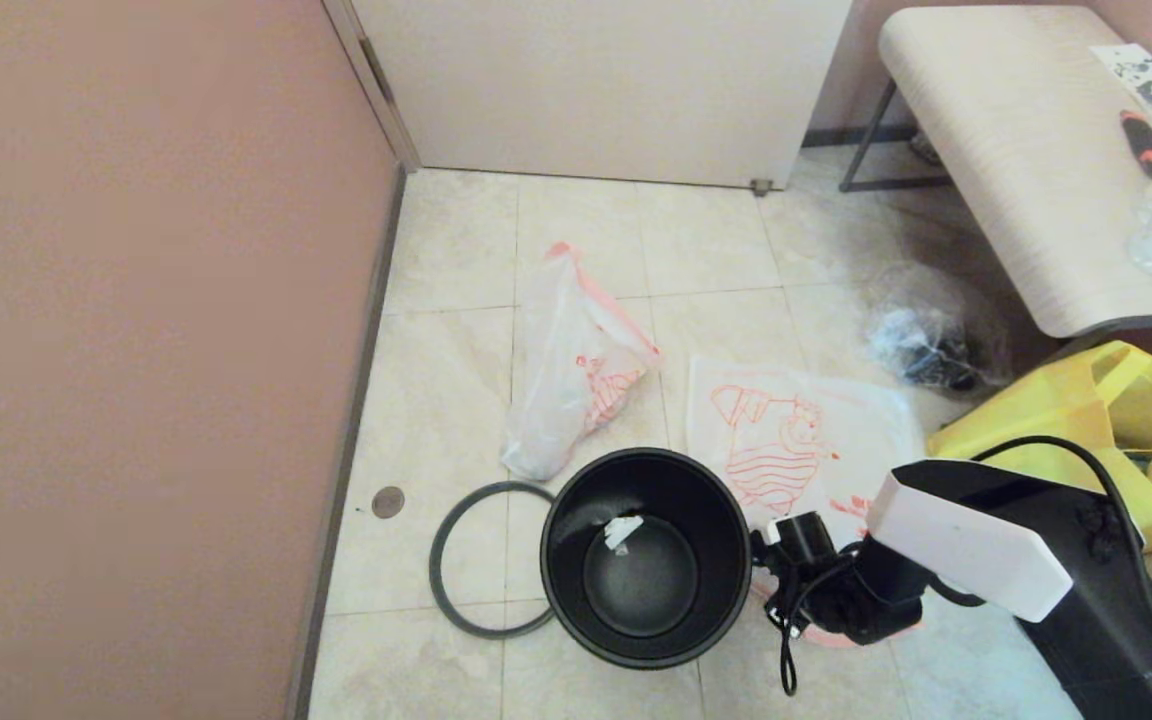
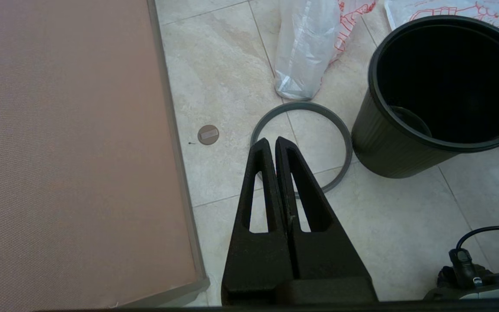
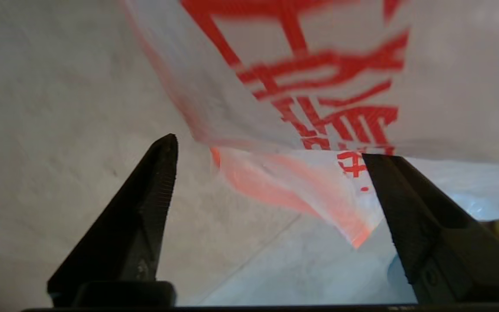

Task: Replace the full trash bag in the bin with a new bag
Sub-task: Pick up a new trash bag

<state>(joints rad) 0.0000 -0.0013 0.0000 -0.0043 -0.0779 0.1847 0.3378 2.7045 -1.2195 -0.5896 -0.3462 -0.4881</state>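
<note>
The black bin (image 1: 564,585) (image 2: 383,147) stands open on the tiled floor with a small white scrap inside. Its grey ring (image 1: 433,560) (image 2: 310,105) lies flat beside it. The full trash bag (image 1: 571,370) (image 2: 303,52) lies on the floor behind the bin. The new bag (image 1: 786,430) (image 3: 319,86), with its red drawing, is spread on the floor to the bin's right. My right gripper (image 3: 269,149) hangs low over the bag's pink-orange edge, open, with nothing gripped. My left gripper (image 2: 272,141) is shut and empty, held high, well short of the ring.
A clear bag with dark lumps (image 1: 926,340) lies under a pale bench (image 1: 1016,150) at the back right. A yellow tote (image 1: 1106,430) sits right of the new bag. The wall (image 1: 136,350) runs along the left, with a door (image 1: 596,90) behind.
</note>
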